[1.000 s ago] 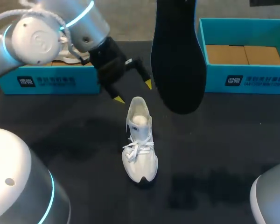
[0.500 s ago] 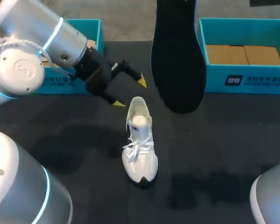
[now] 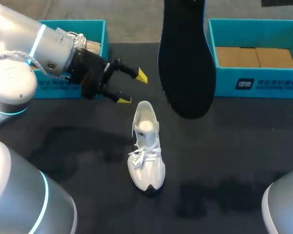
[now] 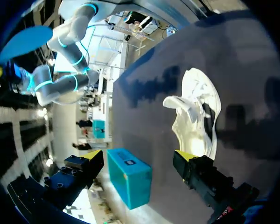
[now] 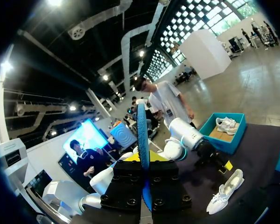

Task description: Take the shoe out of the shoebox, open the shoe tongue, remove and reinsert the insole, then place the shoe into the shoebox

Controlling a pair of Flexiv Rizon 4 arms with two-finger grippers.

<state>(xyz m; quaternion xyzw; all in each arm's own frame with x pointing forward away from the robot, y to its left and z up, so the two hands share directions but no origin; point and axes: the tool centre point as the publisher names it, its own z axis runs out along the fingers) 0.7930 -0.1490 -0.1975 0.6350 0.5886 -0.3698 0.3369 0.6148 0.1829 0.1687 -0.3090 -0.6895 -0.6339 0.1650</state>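
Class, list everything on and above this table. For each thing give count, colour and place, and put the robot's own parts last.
table: 1, black, under everything
shoe: 1, white, laced, upright mid-table
insole: 1, dark with blue edge, held above the table's far middle
left shoebox: 1, teal, far left
second shoe: 1, white, inside the left shoebox
right shoebox: 1, teal, far right
cardboard: brown, lining the right shoebox
left gripper: 1, black with yellow tips, open, just beyond the shoe's heel
right gripper: 1, black, clamped on the insole
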